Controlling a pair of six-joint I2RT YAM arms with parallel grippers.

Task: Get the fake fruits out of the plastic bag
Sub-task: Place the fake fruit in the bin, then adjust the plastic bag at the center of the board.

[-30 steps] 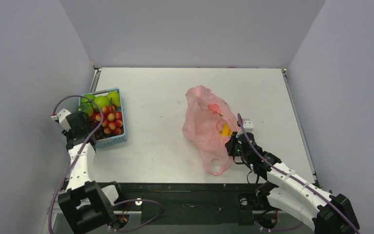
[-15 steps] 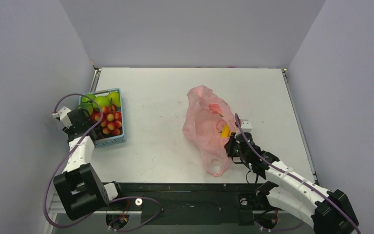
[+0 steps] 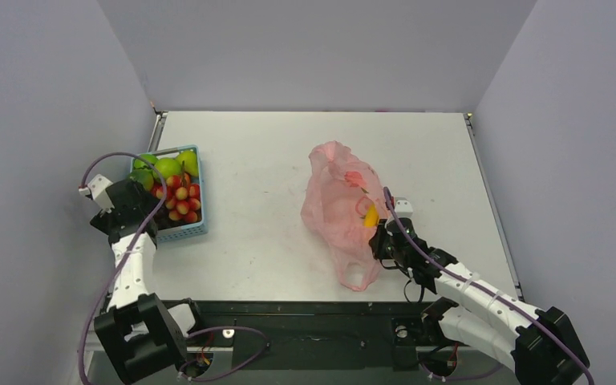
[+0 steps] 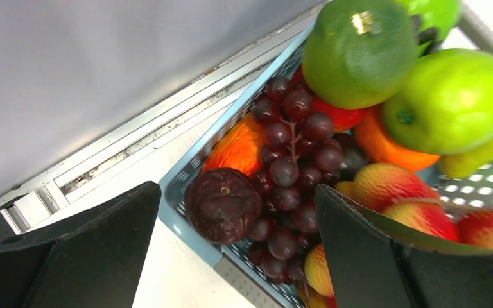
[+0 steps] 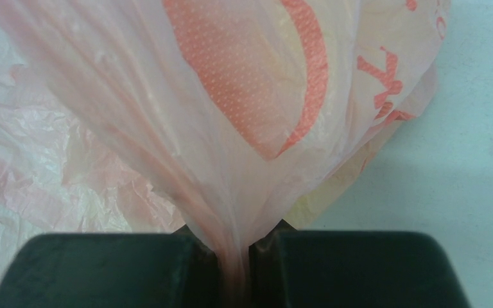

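The pink plastic bag (image 3: 338,204) lies crumpled right of the table's middle, and a yellow fruit (image 3: 371,215) shows through its film. My right gripper (image 3: 379,241) is shut on a gathered fold at the bag's near right side. In the right wrist view the plastic bag (image 5: 231,128) funnels down into that gripper (image 5: 234,240). My left gripper (image 3: 138,210) is open at the near left corner of the blue basket (image 3: 194,232). In the left wrist view, that gripper (image 4: 237,205) straddles a dark wrinkled fruit (image 4: 223,204) lying in the basket (image 4: 189,215).
The basket holds purple grapes (image 4: 292,160), green apples (image 4: 452,99), an orange fruit (image 4: 237,146) and a red-yellow cluster (image 3: 183,200). The left wall stands close beside the basket, with a metal rail (image 4: 135,154) along the table edge.
My left wrist has shifted a little to the left at the basket's corner. The right arm and the bag have barely moved.
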